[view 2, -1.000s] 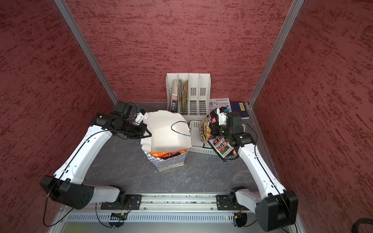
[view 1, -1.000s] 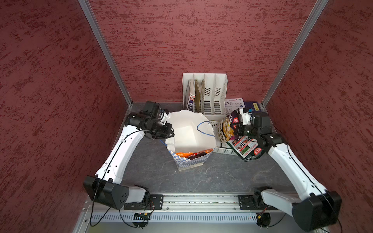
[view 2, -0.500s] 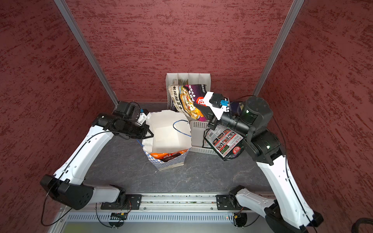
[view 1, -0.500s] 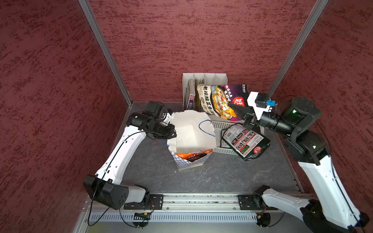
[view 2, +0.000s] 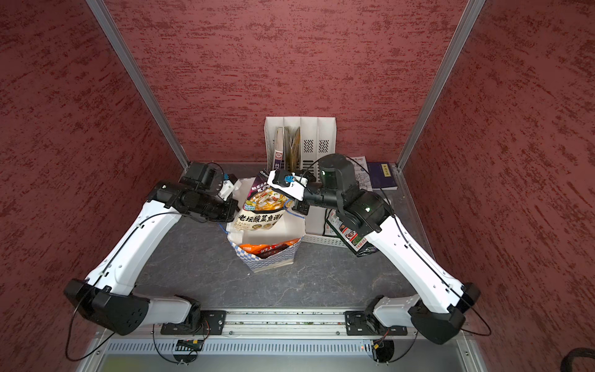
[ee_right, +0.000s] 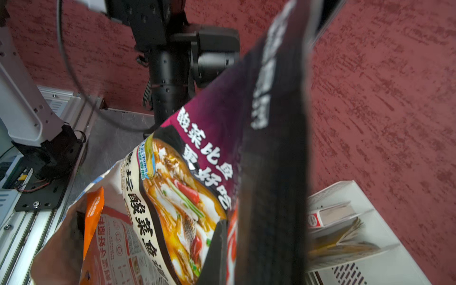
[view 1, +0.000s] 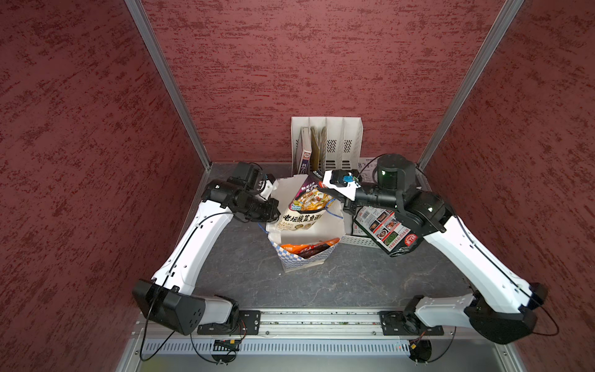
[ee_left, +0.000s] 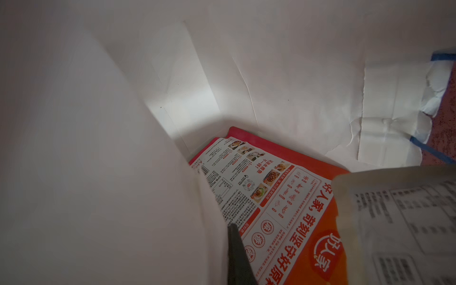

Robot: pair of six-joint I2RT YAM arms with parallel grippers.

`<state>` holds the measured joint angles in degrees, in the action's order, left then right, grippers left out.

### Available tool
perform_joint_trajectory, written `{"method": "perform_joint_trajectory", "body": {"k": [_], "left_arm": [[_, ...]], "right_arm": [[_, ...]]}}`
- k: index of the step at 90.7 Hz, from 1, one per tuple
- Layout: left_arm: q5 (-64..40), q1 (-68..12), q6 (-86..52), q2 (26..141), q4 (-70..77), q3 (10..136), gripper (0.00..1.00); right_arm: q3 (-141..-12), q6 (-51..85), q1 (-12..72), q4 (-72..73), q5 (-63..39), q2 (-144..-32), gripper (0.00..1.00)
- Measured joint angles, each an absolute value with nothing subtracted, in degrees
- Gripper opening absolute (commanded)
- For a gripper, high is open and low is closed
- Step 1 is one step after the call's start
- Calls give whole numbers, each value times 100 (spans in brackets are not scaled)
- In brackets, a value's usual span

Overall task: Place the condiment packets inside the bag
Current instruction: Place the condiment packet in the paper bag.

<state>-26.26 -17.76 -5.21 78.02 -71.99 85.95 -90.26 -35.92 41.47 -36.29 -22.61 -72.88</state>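
Your right claw (view 1: 319, 188) is pinched tight on the top edge of a black fish-soup packet (view 1: 302, 209). The packet hangs with its long axis steep and its printed face toward the top cameras. Its lower end dips into the mouth of the bag (view 1: 301, 262), above the orange packet (view 1: 307, 248) lying inside. Your left claw (view 1: 273, 216) is clamped on the bag's left rim, and paper hides most of its fingers. Another black packet (view 1: 388, 233) lies partly under your right arm, at the white basket (view 1: 352, 240).
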Motion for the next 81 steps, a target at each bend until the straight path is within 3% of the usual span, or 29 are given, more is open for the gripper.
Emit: {"method": "perform_joint_trajectory", "body": {"k": [27, 81], "left_arm": [[-2600, -1780, -523, 7850, -7214, 8650, 0], [-2552, -1782, -523, 7922, -7220, 8698, 0]], "right_arm": [[-8820, -4128, 4276, -4075, -1839, -6823, 0], [-8888, -4875, 5387, -5256, -978, -8272, 0]]}}
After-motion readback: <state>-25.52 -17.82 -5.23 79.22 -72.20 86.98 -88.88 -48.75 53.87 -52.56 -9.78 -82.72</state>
